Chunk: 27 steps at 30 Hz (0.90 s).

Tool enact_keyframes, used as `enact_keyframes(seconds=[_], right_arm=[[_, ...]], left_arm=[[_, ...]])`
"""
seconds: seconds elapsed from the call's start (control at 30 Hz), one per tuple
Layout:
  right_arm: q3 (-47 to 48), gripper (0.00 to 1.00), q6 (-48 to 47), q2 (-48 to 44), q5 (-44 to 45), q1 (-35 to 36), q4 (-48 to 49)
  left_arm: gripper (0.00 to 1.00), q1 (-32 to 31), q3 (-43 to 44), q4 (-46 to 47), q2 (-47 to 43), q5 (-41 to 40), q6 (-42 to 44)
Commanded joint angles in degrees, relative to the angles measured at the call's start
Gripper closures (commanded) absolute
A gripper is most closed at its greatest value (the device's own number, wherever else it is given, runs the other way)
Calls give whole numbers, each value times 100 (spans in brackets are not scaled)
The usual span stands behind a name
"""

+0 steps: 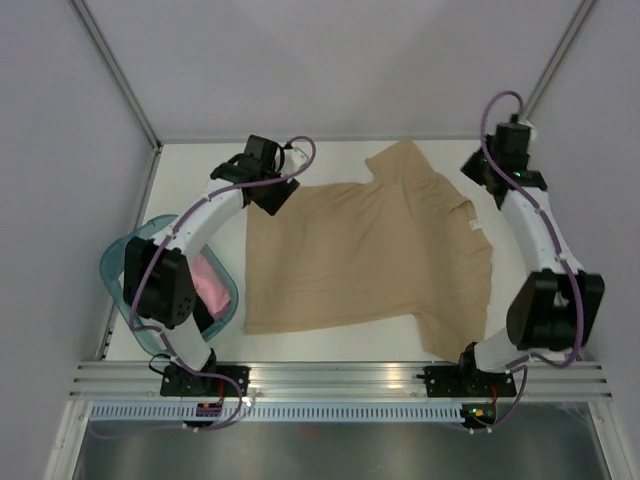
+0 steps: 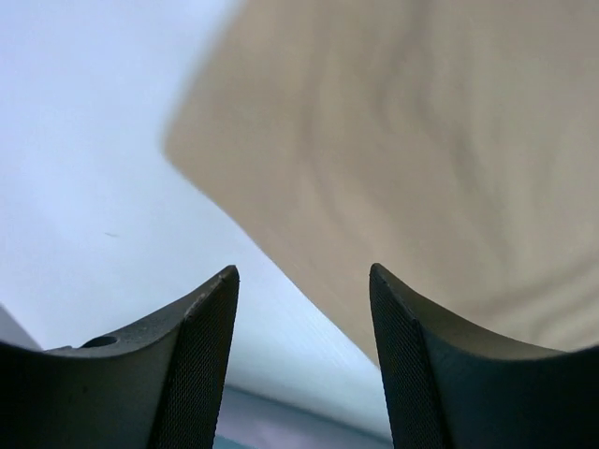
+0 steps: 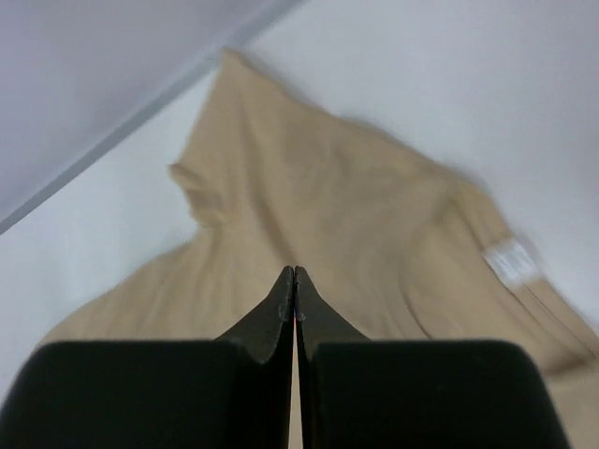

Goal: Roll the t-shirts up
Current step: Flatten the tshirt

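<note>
As it lies flat, tan tee unrolled, neck label vis.

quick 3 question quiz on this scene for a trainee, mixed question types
1. True or false: the tan t-shirt is already rolled up.
2. The left tool stands open over the shirt's edge. How is the right tool? A open; B shut on the shirt; C shut, holding nothing.
3. Fill in: the pink cloth lies in the teal ____.

Key
1. False: it lies spread flat.
2. C
3. basket
</note>
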Motion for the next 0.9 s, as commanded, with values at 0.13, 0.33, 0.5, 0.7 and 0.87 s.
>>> enact_keyframes(seconds=[0.13, 0.33, 0.5, 0.7, 0.87], right_arm=[[4661, 100, -1317, 4402, -629, 1216, -666], [6475, 100, -702, 6487, -639, 1225, -544], [6529, 100, -254, 7085, -227, 1208, -297], [6098, 100, 888, 7156, 284, 796, -140], [6440, 99, 828, 7358, 380, 593, -156]], left_arm=[[38, 594, 2361, -321, 2425, -1205, -678], [40, 928, 2996, -365, 3488, -1373, -845], [41, 929, 3049, -356, 3850, -1381, -845], [41, 946, 3338, -452, 4342, -1715, -836], [41, 964, 3629, -541, 4649, -1751, -880]])
